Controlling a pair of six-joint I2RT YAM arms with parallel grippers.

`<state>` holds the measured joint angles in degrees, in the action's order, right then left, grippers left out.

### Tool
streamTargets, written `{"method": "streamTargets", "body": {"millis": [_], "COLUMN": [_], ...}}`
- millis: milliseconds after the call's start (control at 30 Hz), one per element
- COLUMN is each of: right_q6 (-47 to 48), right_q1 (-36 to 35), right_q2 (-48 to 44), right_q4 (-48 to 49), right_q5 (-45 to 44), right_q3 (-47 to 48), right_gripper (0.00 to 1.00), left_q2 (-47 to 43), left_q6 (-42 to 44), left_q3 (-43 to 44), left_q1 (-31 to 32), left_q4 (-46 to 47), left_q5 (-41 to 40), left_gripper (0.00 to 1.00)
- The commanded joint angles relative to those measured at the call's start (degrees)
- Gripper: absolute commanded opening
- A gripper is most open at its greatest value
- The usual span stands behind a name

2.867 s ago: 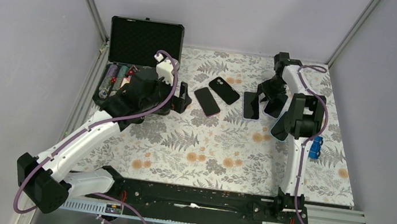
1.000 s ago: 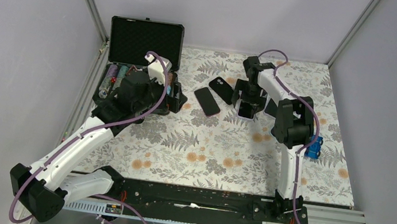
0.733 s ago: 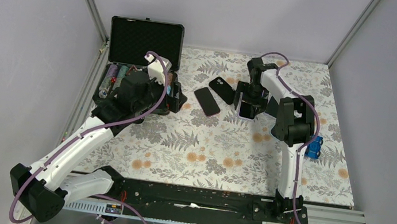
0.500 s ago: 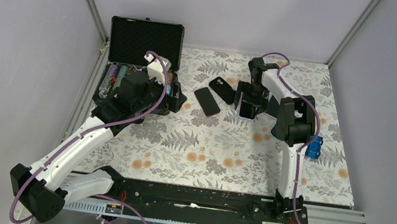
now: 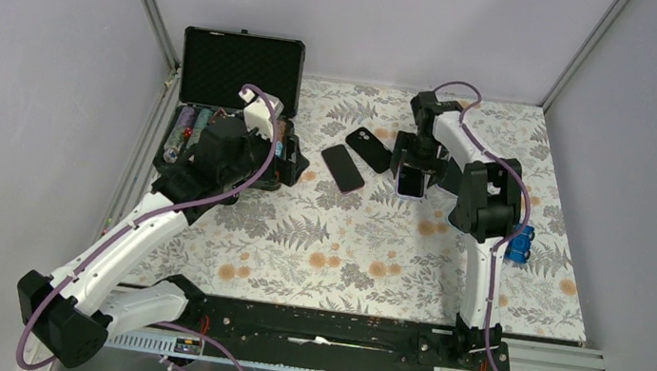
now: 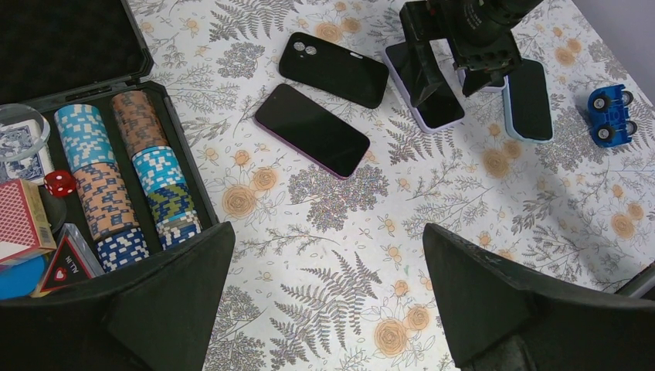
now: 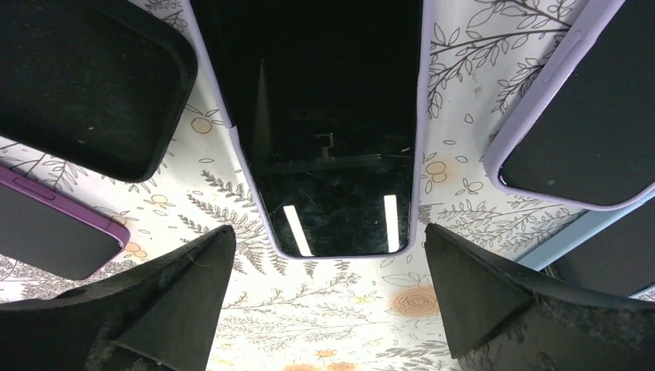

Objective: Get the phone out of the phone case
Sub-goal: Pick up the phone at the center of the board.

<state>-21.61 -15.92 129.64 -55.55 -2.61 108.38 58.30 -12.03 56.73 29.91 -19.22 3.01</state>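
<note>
Of what look like five handsets [image 6: 311,130] on the floral table [image 6: 541,193], the lilac-cased phone [image 7: 332,154] lies screen-up, glossy black, under the right gripper's [image 7: 326,232] spread, empty fingers; the left gripper [image 6: 328,232] gapes empty too.

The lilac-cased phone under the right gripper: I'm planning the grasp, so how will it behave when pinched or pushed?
Lying flat, screen up, the phone likely won't roll or tip. Its glossy glass, mirroring lights, is probably slippery. The thin lilac case rim looks soft, so it may flex, though the phone itself is probably stiff.
</note>
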Motion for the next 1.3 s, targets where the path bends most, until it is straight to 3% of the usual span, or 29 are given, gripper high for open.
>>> {"method": "streamTargets", "body": {"millis": [0, 167, 867, 1100, 1267], "right_q6": [1.69, 2.92, -1.65, -2.3, -1.98], "right_q1": [-0.26, -0.27, 0.41, -0.94, -0.91], "right_q2": [1.22, 2.87, 5.17, 0.84, 1.12], "right_q4": [-3.72, -4.34, -4.67, -2.22, -2.12], "right_q5": [-1.34, 2.38, 1.91, -5.1, -5.16], "right_q3": [4.3, 6.01, 6.35, 4.52, 4.27], "right_gripper": [1.0, 1.0, 1.0, 1.0, 1.0], "left_q2": [0.48, 0.77, -0.32, -0.19, 0.18], "left_q6": [0.58, 0.69, 0.87, 1.0, 1.0], "left_q3": [1.45, 1.78, 1.54, 1.5, 1.45], "left_q1": [-0.47, -0.6, -1.08, -1.17, -1.26], "left_q4": [2.87, 2.88, 1.21, 1.38, 1.64], "left_q5": [0.12, 0.25, -0.94, -0.58, -0.29], "left_gripper": [0.99, 0.99, 0.99, 0.99, 0.99]}}
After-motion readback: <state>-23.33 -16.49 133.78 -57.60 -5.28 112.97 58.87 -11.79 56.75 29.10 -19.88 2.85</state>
